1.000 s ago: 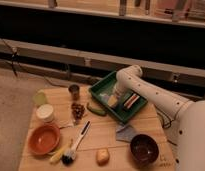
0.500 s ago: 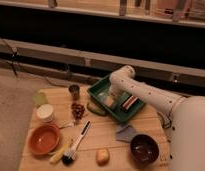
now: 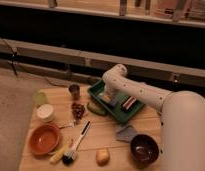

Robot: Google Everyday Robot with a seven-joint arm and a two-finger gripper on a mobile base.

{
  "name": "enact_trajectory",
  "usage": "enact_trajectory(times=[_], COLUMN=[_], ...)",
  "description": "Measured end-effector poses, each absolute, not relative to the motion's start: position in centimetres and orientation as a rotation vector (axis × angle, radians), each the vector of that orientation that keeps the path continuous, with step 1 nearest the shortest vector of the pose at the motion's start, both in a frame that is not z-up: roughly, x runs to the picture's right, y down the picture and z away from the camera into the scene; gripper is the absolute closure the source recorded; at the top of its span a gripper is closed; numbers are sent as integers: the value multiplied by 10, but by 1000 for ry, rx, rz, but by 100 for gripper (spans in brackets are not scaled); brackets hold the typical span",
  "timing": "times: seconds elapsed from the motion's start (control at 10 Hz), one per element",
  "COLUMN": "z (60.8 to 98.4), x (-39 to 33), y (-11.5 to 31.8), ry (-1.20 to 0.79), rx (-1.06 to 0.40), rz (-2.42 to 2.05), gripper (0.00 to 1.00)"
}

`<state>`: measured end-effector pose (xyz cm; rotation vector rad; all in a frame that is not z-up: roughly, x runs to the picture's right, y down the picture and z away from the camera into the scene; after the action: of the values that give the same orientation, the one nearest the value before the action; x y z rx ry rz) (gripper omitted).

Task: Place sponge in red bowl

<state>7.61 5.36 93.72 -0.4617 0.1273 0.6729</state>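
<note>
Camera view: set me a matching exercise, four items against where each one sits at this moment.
Items:
1 red bowl
2 dark bowl
3 gripper
4 grey-blue cloth

Places:
A reaching down into the green tray
B front left of the table, as pictured
C lying just in front of the tray
D front right of the table, as pictured

Pairs: 1-B, 2-D, 3-A, 4-C

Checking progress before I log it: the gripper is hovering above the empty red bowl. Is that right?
Not quite. In the camera view the gripper is down in the green tray, well away from the red bowl, which is indeed empty.
</note>
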Motion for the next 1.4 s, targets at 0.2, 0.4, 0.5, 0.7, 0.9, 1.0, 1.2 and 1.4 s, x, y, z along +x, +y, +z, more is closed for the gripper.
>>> enact_trajectory(times=[0.2,0.4,0.5,0.7,0.9,1.0,1.2,1.4], z=[939,940,941,941,941,941,942,944], x=[74,73,73,72,72,72,72,71], y=[51,50,50,50,50,49,46,45], ry=[140,146,147,140,130,125,114,106], rx=[-454,-452,-453,-458,-471,-474,-481,-487], rz=[663,662,661,656,659,662,668,675], gripper=[84,99,100,96,77,68,44,26])
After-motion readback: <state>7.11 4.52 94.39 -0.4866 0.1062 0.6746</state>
